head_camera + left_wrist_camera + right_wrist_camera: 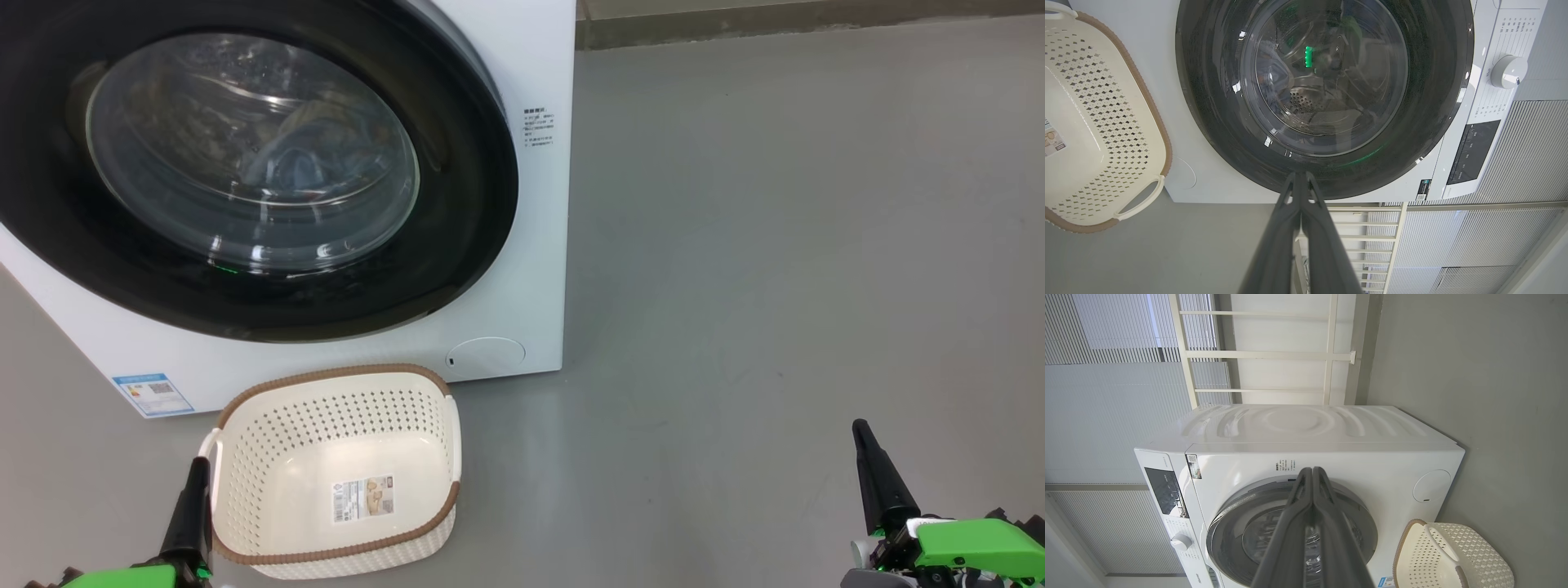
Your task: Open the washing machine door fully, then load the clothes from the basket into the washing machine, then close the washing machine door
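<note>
Shut washing machine door (pixel 253 155) bars the drum (pixel 1302 104); basket (pixel 326 374) stands before it; floor (pixel 775 245) rightward lies open.

I've got the door (pixel 245 163) sitting closed on the washer (pixel 535 269), upper left of frame, with bluish cloth (pixel 294 167) behind the glass. Basket (pixel 326 412) on the floor (pixel 775 245), lower left, bare inside. Left gripper (pixel 198 467) clear of the basket's edge, right gripper (pixel 860 430) lower right, both pinched closed.

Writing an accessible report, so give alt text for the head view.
A white washing machine with its round black-rimmed door shut, bluish clothes visible through it. An empty cream basket sits on the grey floor before it. The left gripper and right gripper rest at the lower corners, jaws shut.
</note>
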Controlling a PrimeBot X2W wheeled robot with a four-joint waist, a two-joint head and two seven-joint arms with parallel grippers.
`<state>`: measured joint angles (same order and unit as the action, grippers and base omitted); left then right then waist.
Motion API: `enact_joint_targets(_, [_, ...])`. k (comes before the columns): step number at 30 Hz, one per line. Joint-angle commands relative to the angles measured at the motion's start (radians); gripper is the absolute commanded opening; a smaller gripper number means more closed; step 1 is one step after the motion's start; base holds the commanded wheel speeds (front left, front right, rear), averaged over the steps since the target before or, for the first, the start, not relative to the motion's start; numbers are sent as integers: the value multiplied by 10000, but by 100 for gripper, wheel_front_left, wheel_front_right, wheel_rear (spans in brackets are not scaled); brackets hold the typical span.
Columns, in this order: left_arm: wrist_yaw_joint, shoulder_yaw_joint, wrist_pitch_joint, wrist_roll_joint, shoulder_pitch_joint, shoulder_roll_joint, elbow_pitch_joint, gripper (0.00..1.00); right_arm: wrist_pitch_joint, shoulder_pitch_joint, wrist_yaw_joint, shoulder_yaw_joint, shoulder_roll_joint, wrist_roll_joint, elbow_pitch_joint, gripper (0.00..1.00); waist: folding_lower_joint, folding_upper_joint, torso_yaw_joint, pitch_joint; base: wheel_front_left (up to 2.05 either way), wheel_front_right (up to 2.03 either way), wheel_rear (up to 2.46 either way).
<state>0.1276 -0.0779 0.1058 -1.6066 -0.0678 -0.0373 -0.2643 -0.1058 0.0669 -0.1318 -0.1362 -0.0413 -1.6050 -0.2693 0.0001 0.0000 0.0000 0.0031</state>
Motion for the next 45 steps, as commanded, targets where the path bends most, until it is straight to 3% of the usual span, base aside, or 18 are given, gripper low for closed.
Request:
enact_joint_targets(1, [31, -341, 61, -34, -401, -149, 191, 0, -80, 411, 11, 217, -92, -29, 245, 0, -1, 0, 0, 0, 0, 0, 0])
enact_joint_targets(45, [31, -356, 73, -22, -402, -139, 191, 0, -82, 411, 11, 215, -90, -27, 245, 0, -1, 0, 0, 0, 0, 0, 0])
